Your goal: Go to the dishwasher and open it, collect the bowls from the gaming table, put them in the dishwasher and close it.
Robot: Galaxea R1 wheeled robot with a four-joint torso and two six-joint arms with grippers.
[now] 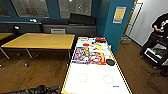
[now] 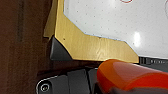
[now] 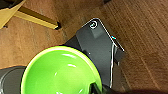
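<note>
While the robot stands at the near end of the long white table (image 1: 97, 80), bowls ride at both wrists.
A lime green bowl (image 3: 60, 72) sits at the right end effector, seemingly gripped at its rim; a red-orange bowl (image 2: 130, 75) lies close by the left end effector, whose grip I cannot tell. On the table, a black bowl (image 1: 110, 62) rests beside colourful game sheets (image 1: 88, 57); a person (image 1: 157, 32) stands far right.

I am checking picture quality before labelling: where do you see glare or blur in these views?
Head view: soft overall, the person at the far right is smeared. Left wrist view: a bright glare spot on the gaming table; the orange-red object up close is blurred. Right wrist view: small highlights inside the lime green bowl; floor grain fairly clear.
</note>
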